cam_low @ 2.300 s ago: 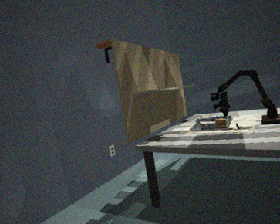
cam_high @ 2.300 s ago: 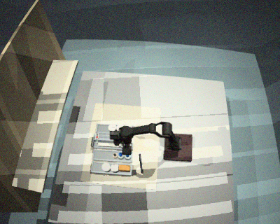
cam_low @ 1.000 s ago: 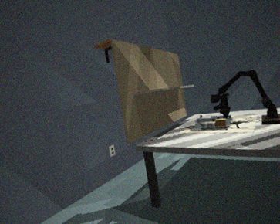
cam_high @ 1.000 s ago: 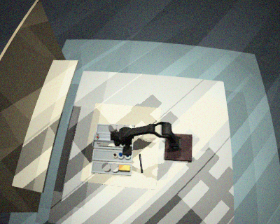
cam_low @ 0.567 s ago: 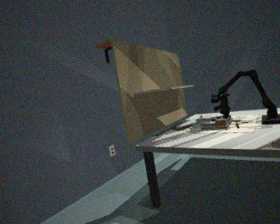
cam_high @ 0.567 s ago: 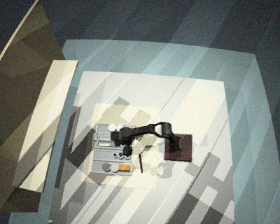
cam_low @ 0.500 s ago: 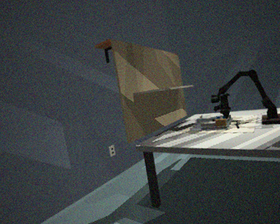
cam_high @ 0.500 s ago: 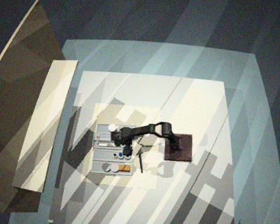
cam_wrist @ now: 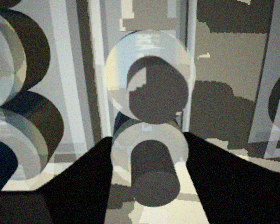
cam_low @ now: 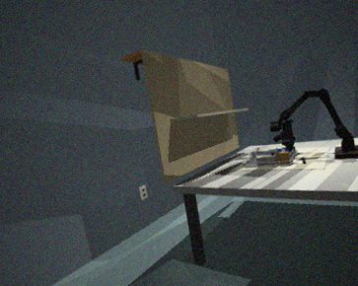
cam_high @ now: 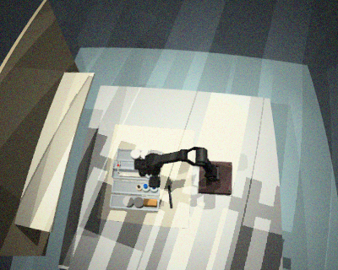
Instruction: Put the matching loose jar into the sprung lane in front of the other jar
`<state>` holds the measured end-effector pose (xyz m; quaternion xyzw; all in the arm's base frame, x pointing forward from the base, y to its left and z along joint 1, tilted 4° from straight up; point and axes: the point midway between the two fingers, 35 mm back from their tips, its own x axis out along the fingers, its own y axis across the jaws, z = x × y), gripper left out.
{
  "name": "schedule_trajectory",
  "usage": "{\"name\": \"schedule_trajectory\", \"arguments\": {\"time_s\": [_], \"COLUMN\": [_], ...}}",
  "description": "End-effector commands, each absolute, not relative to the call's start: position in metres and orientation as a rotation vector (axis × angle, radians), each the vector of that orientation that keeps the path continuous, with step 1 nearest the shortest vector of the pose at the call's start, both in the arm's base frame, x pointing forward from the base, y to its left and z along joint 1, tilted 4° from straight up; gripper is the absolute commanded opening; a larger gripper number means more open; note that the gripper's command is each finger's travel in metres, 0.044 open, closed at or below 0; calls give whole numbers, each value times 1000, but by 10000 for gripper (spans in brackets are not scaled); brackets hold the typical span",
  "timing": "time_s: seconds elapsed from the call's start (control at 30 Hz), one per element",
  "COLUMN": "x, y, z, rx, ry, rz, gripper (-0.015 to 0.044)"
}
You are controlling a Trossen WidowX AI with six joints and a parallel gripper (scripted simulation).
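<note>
Jar (cam_wrist: 155,187) clamped in the gripper (cam_high: 155,182) (cam_low: 289,148) (cam_wrist: 147,141), left of the desk's centre — its lane mate (cam_wrist: 158,90) just ahead; release remains.

The arm (cam_high: 173,158) (cam_low: 301,101) hides part of the trays (cam_high: 135,186) from above. In the wrist view, the jars at the left edge (cam_wrist: 37,55) are cut off, and the nearer central jar (cam_wrist: 122,142) partly covers the one beyond.

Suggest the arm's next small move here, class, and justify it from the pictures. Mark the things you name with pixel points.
Probably ease the held jar (cam_wrist: 150,142) further into the lane, slowly: the gripper (cam_wrist: 147,141) grips it right behind the similar jar (cam_wrist: 115,75), and both look lined up between the lane walls.
</note>
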<state>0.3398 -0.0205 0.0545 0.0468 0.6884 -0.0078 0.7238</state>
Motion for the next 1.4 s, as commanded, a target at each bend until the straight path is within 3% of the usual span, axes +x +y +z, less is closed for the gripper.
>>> {"name": "schedule_trajectory", "arguments": {"time_s": [0.0, 0.73, 1.1, 1.37], "x": [342, 337, 337, 337], "y": [-21, -20, -20, -21], "z": [55, 54, 54, 69], "rx": [105, 105, 105, 105], "ry": [1507, 1508, 1508, 1508], "rz": [-23, -23, -23, -23], "gripper": [0, 0, 289, 294]}}
